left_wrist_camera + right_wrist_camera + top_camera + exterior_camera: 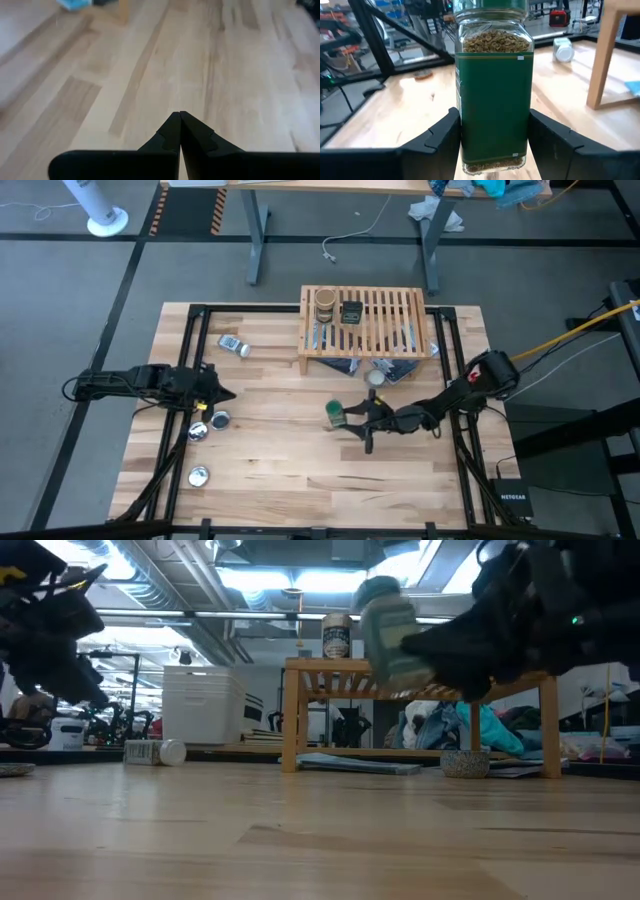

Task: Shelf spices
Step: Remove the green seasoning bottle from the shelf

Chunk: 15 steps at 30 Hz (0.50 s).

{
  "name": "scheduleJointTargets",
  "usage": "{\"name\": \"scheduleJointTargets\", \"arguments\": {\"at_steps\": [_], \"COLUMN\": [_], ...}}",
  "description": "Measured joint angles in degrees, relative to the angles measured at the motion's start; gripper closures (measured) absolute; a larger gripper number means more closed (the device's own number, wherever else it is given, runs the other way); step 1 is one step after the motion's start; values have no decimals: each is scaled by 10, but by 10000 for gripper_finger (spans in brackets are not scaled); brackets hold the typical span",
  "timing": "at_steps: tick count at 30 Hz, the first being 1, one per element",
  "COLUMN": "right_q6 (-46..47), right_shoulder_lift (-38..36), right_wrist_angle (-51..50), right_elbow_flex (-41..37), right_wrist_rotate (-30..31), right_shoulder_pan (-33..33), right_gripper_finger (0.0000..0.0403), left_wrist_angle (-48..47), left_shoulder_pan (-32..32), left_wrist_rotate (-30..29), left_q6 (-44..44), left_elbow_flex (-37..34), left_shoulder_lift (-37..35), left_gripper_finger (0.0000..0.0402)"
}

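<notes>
overhead view looks straight down on the whole tabletop (300, 450); low view looks level across it; both share the shelf (365, 320); wrist views sit close above the wood.

"NETGEAR" on black box (512, 498)

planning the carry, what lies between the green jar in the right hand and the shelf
In the high view, bare tabletop and then a dark flat packet sticking out from under the shelf's front edge lie between the green-lidded jar, held in the right hand, and the shelf. A small round container sits just off that path.
</notes>
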Motion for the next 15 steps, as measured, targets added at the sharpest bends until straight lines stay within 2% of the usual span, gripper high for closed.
{"name": "scheduleJointTargets", "arguments": {"at_steps": [6,15], "right_q6": [15,9], "right_shoulder_lift": [94,168], "right_wrist_angle": [29,49], "right_elbow_flex": [62,143], "right_wrist_rotate": [-5,-79], "right_shoulder_pan": [-17,-65], "right_gripper_finger": [201,201], "left_wrist_angle": [-28,-28], "left_shoulder_pan": [0,0], "left_wrist_rotate": [1,0], "left_q6": [0,0], "left_elbow_flex": [1,1], "left_shoulder_lift": [0,0], "left_gripper_finger": [402,402]}}
